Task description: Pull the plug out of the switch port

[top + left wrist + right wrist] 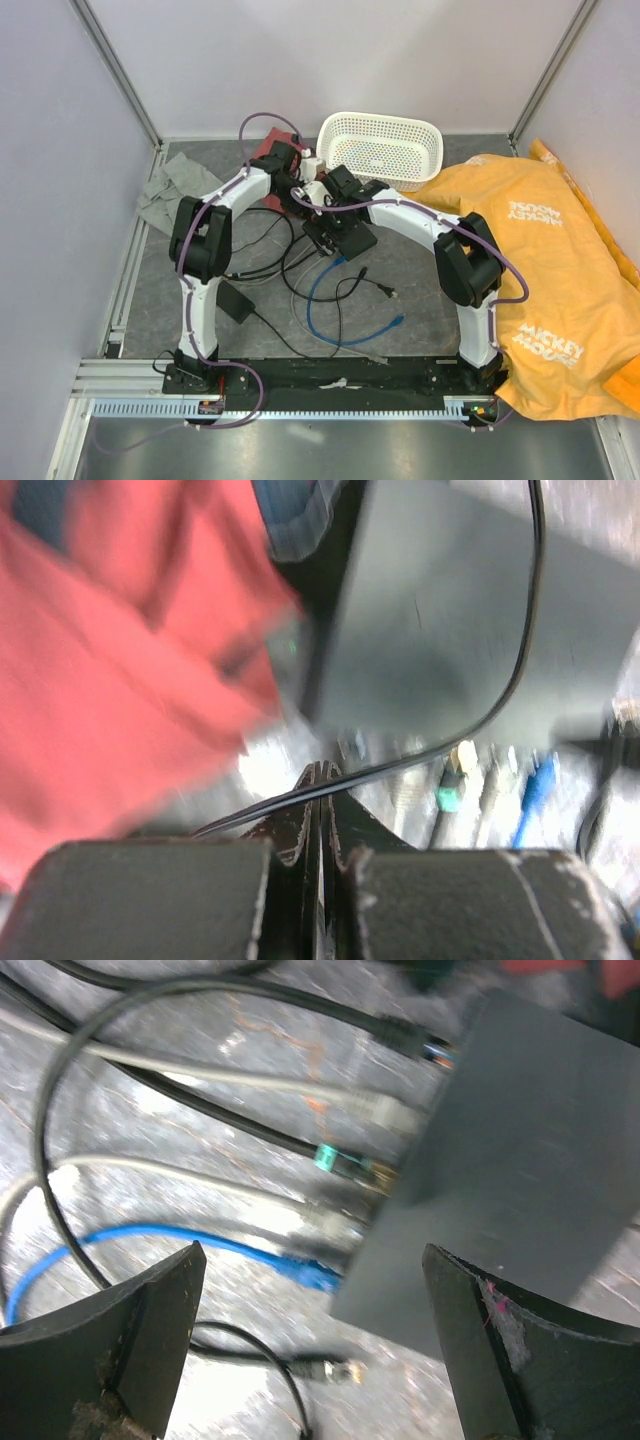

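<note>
1. While my left tool (320,786) clamps tight on a thin black cable (490,715), my right tool (312,1255) hangs spread wide, gripping nothing.
2. Flat matte black switch box (530,1160) lies on the grey table (270,1035), mid-table between both wrists, just beyond my right fingers (130,1340).
3. Blue cable plug (312,1274) and green-collared plug (328,1159) meet its edge, a grey plug between them.
4. Red cloth (120,680) lies beside the switch, blurred.

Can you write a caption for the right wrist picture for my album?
Open right gripper above the switch and its plugged-in cables.
</note>
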Available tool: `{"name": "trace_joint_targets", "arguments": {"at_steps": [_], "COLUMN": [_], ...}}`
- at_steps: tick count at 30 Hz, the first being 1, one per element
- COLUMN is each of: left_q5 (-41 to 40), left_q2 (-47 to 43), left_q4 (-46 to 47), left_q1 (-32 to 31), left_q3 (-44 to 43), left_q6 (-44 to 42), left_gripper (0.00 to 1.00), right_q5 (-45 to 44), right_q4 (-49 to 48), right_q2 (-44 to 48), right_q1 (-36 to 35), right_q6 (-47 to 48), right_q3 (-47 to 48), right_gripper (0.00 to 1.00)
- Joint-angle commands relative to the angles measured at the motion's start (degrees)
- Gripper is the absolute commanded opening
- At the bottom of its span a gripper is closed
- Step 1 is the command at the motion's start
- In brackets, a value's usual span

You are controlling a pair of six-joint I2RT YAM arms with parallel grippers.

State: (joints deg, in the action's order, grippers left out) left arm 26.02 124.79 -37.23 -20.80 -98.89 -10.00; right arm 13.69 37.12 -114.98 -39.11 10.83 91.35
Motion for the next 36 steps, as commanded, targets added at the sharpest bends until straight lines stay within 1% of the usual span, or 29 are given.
{"name": "trace_joint_targets", "arguments": {"at_steps": [1, 2, 4, 5, 7, 8, 10, 11, 13, 14, 16, 17, 19, 20, 21, 23, 25, 28, 29, 30, 31, 32, 33, 35, 36], "left_q5": [2.5, 2.5, 2.8, 3.0, 6.9, 8.1, 10.1, 10.3, 8.4, 7.4, 5.4, 4.2, 2.8, 0.9, 0.0, -0.4, -0.4, -0.7, -0.5, -0.4, -0.4, -0.2, -0.2, -0.3, -0.3], "left_q2": [-12.7, -16.1, -19.2, -22.7, -27.0, -30.8, -34.2, -35.4, -38.8, -39.8, -43.0, -44.0, -47.2, -48.1, -48.8, -50.3, -50.7, -50.6, -50.4, -50.3, -50.1, -49.8, -49.7, -49.9, -50.0], "left_q4": [0.1, 0.1, 0.1, 0.1, 2.3, 3.2, 4.3, 4.3, 4.0, 3.2, 3.0, 3.2, 3.8, 4.5, 4.7, 4.9, 4.7, 4.5, 4.5, 4.5, 4.5, 4.5, 4.5, 4.5, 4.5], "left_q1": [0.6, 0.6, 1.0, 1.3, 2.4, 2.5, 2.5, 2.5, 2.5, 2.6, 3.2, 3.6, 4.0, 4.2, 4.4, 5.1, 5.7, 7.3, 8.1, 8.6, 9.0, 9.5, 9.8, 10.5, 10.8], "left_q3": [7.8, 11.4, 15.0, 18.3, 22.0, 25.5, 28.0, 29.5, 30.6, 31.2, 32.9, 33.6, 35.8, 36.4, 36.9, 37.8, 38.2, 38.2, 38.1, 37.8, 37.7, 37.5, 37.2, 37.0, 36.9], "left_q6": [-3.2, -3.1, -2.2, 0.0, 3.1, 5.9, 7.8, 8.1, 7.5, 6.3, 4.9, 4.6, 4.6, 5.3, 6.0, 7.0, 7.4, 7.3, 7.4, 7.4, 7.4, 7.3, 6.9, 6.7, 6.5], "left_gripper": [0.01, 0.02, 0.02, 0.02, 0.03, 0.04, 0.04, 0.04, 0.02, 0.01, 0.02, 0.02, 0.01, 0.02, 0.02, 0.01, 0.01, 0.01, 0.02, 0.01, 0.02, 0.02, 0.01, 0.01, 0.01], "right_q5": [1.1, 1.4, 2.0, 2.2, 2.0, 1.9, 2.0, 2.2, 3.4, 4.1, 5.0, 5.1, 6.3, 7.4, 7.9, 8.1, 7.8, 1.1, -0.8, -6.3, -9.5, -12.9, -20.6, -25.1, -24.9], "right_q4": [2.6, 3.1, 3.7, 3.5, 2.3, 2.0, 1.5, 1.4, 1.2, 0.8, -0.3, -1.9, -3.2, -4.2, -4.7, -6.4, -7.5, -8.9, -10.3, -10.8, -11.1, -11.1, -11.0, -11.0, -11.0], "right_q2": [6.0, 6.5, 7.5, 7.6, 6.8, 6.0, 2.7, 1.3, -2.8, -4.0, -7.4, -8.5, -11.9, -13.1, -15.4, -17.2, -19.0, -21.0, -21.6, -22.8, -23.4, -24.3, -24.4, -22.7, -21.4], "right_q1": [3.6, 4.1, 6.1, 6.8, 8.3, 8.6, 9.5, 9.6, 9.7, 9.8, 9.6, 9.6, 9.5, 9.4, 9.1, 8.7, 7.7, 5.8, 5.7, 5.7, 5.8, 5.7, 5.7, 6.7, 7.5], "right_q6": [3.7, 3.9, 3.9, 3.8, 4.0, 3.9, 3.0, 2.4, 1.1, 0.7, -0.6, -1.2, -2.7, -3.5, -4.2, -6.6, -7.0, -7.1, -8.5, -8.8, -8.7, -6.6, -5.0, -1.4, 1.0], "right_q3": [1.6, 2.0, 3.0, 3.5, 4.9, 5.7, 9.3, 10.8, 16.5, 20.6, 24.1, 26.9, 29.7, 32.6, 34.0, 36.2, 36.5, 36.5, 36.6, 36.9, 37.9, 38.5, 38.6, 36.8, 35.3], "right_gripper": [0.98, 0.98, 0.98, 0.98, 0.97, 0.94, 0.9, 0.83, 0.72, 0.59, 0.44, 0.3, 0.23, 0.18, 0.17, 0.15, 0.13, 0.13, 0.1, 0.08, 0.01, 0.0, 0.0, 0.0, 0.0]}}
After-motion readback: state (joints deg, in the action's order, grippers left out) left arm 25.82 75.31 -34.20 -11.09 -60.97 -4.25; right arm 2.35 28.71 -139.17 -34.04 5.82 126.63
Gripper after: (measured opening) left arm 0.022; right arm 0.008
